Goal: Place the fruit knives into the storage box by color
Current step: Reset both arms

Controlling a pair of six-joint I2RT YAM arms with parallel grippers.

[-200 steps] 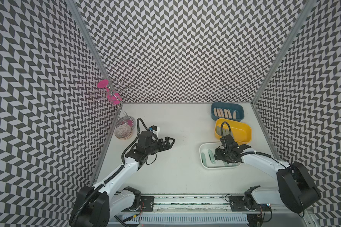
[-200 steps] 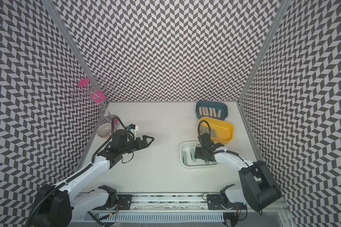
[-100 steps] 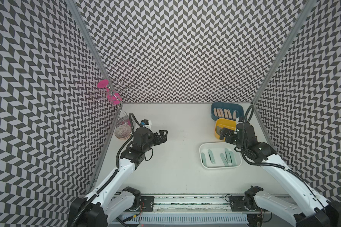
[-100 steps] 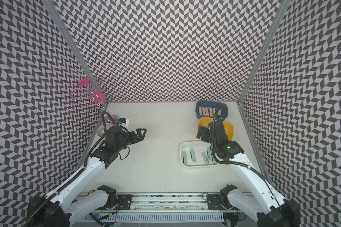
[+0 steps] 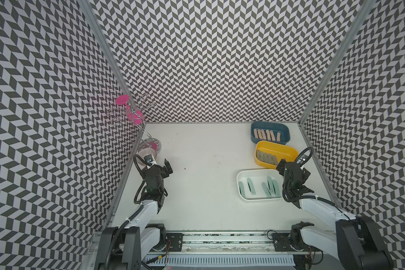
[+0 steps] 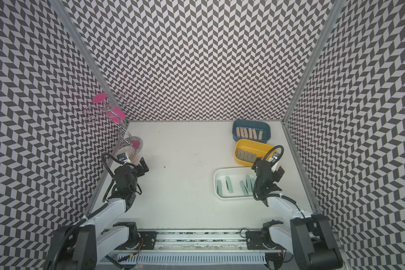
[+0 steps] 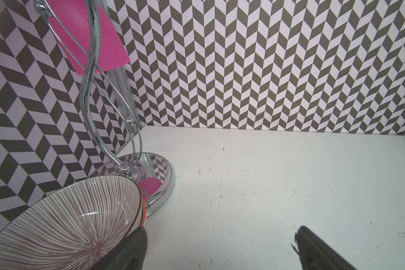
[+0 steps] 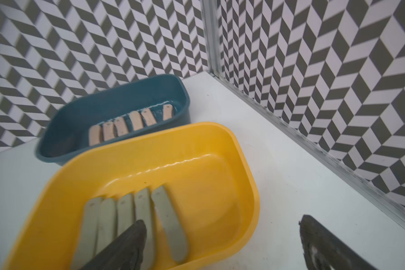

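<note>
The nearest hazard, as we judge it, sits at the right gripper [image 8: 222, 222]. It hangs low over the near corner of the yellow box [image 8: 197, 145], with one finger above the olive knives [image 8: 168, 217] and the other out over the table [image 5: 208, 187]. If the arm dips or sweeps sideways from here, that inner finger could catch the rim and shove the yellow box into the blue box [image 8: 117, 102] just behind it, or flick knives out of their row. On the other side, the left gripper [image 7: 220, 231] has one finger just beside the rim of the striped bowl [image 7: 68, 222]. A swing toward the wall could knock the bowl into the foot of the chrome stand [image 7: 89, 70].

Both grippers are spread wide. We see nothing between the fingers of either one, and neither touches a knife or a box, though the gap between the left finger and the bowl is too small to judge for certain.

The peach-pink knives [image 8: 136, 120] lie side by side in the blue box and the olive knives in the yellow one. The mint knives [image 5: 270, 187] lie loosely scattered in the white box [image 5: 239, 177]. We find no knife loose on the table in either top view, so the sorting looks done.
</note>
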